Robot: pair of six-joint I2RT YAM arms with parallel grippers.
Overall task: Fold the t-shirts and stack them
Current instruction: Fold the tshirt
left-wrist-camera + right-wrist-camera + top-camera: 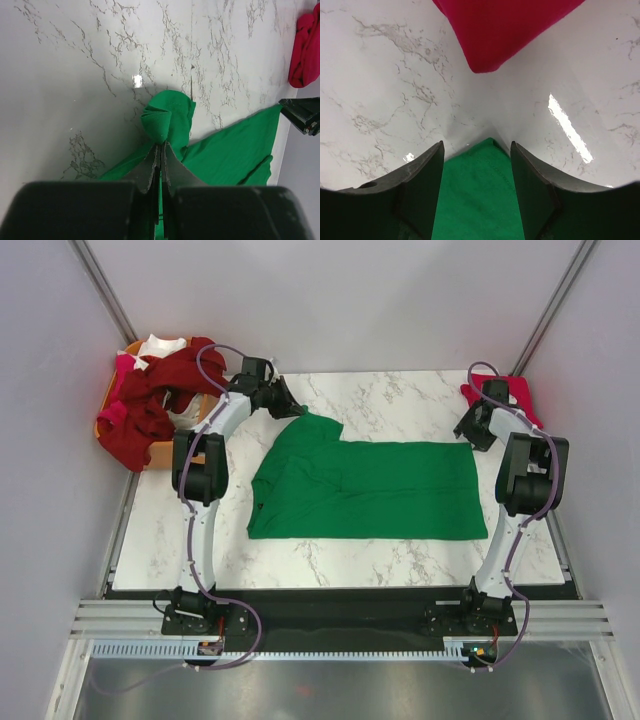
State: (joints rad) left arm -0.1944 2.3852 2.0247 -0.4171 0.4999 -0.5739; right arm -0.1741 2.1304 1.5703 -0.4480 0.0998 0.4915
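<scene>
A bright green t-shirt (370, 490) lies spread across the middle of the marble table. My left gripper (296, 412) is shut on its far left corner, and a bunched fold of green cloth (160, 122) sticks out past the fingertips (161, 145). My right gripper (468, 437) is at the shirt's far right corner. Its jaws stand apart on either side of the green corner (480, 200), with gaps showing between the cloth and both fingers. A bright red t-shirt (520, 395) lies folded at the back right, just beyond the right gripper (477, 150).
An orange basket (128, 348) at the back left corner holds a dark red shirt (150, 405) hanging over its rim, with white (160, 344) and pink (112, 415) cloth. Grey walls close in on both sides. The red shirt (500, 30) sits close ahead of the right fingers.
</scene>
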